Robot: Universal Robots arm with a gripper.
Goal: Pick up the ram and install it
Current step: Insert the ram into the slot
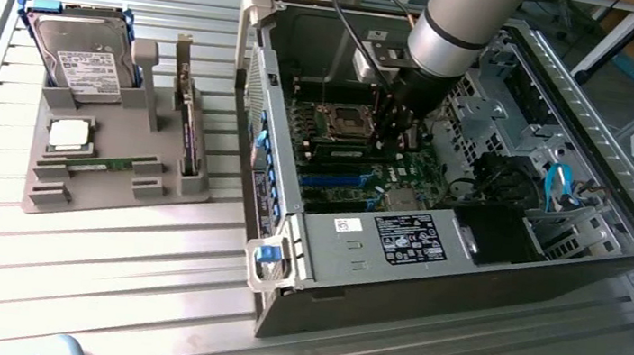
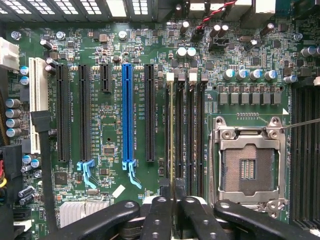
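In the wrist view a ram (image 2: 171,130) stands on edge in the memory slot nearest the black expansion slots, showing as a thin line along the slot. My gripper (image 2: 173,194) sits over one end of it, with the fingers (image 2: 159,212) close together on either side of its top edge. In the exterior view the gripper (image 1: 392,143) reaches down into the open computer case (image 1: 394,241), just beside the processor socket (image 1: 342,122). A second ram (image 1: 101,163) stands on edge on the grey tray (image 1: 109,193) outside the case.
The empty processor socket (image 2: 247,167) lies beside the memory slots, and a blue expansion slot (image 2: 127,115) on the other side. On the tray are a hard drive (image 1: 84,58), a silver processor (image 1: 68,133) and an upright expansion card (image 1: 188,139). Blue cables (image 1: 558,184) hang in the case.
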